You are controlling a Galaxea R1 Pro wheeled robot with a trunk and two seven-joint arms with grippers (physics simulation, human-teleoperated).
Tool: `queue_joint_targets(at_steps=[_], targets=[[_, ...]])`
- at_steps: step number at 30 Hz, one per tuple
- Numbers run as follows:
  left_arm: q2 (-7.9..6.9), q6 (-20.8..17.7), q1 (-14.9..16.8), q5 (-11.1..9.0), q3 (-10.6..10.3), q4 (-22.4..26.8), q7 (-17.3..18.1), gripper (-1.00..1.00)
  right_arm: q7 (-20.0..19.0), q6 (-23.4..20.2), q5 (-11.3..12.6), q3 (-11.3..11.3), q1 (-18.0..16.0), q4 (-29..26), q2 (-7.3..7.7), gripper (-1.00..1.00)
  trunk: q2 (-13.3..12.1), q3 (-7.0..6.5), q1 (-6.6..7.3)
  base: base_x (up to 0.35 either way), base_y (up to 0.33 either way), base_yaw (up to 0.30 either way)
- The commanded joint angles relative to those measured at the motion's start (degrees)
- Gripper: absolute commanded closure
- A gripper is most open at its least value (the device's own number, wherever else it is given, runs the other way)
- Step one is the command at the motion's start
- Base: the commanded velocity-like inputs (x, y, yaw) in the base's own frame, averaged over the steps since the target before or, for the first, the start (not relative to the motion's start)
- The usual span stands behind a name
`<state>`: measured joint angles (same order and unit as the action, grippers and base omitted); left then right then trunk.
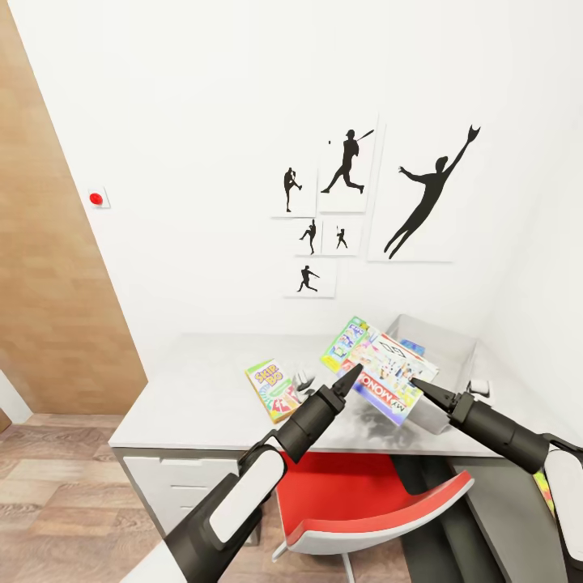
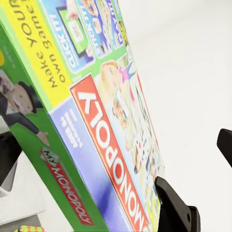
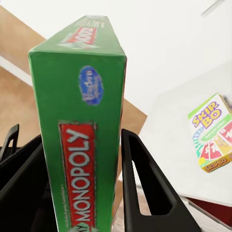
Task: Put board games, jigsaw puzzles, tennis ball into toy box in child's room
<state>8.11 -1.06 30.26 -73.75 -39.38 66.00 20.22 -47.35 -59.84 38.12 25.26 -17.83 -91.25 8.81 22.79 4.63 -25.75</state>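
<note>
A green Monopoly board game [image 1: 387, 377] hangs tilted over the front rim of the grey toy box [image 1: 455, 350] at the desk's back right. My right gripper [image 1: 418, 389] is shut on the game's near end; in the right wrist view the box [image 3: 89, 145] stands edge-on between both fingers [image 3: 140, 183]. At the game's left edge is my left gripper [image 1: 350, 377], open, and its fingers [image 2: 176, 208] lie beside the box [image 2: 96, 125] with nothing between them. The game's far end is at the toy box's left side. A Skip-Bo box [image 1: 271, 389] lies flat on the desk [image 1: 194, 397].
A red chair [image 1: 368, 502] is tucked under the desk's front, with white drawers [image 1: 174, 486] to its left. A small white object [image 1: 304, 379] lies by the Skip-Bo box. The white wall stands close behind and on the right. A wooden panel [image 1: 48, 283] is at the left.
</note>
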Motion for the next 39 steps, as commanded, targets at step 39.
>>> queue_joint_targets(at_steps=[39], targets=[[-0.38, -3.0, 0.4, -0.7, 0.8, 0.2, -0.2, -1.00, 1.4, -0.2, -0.7, 19.9, -1.1, -0.6, 6.21, 1.00, 0.1, 0.13, -0.04, 0.000, 0.000, -0.003]])
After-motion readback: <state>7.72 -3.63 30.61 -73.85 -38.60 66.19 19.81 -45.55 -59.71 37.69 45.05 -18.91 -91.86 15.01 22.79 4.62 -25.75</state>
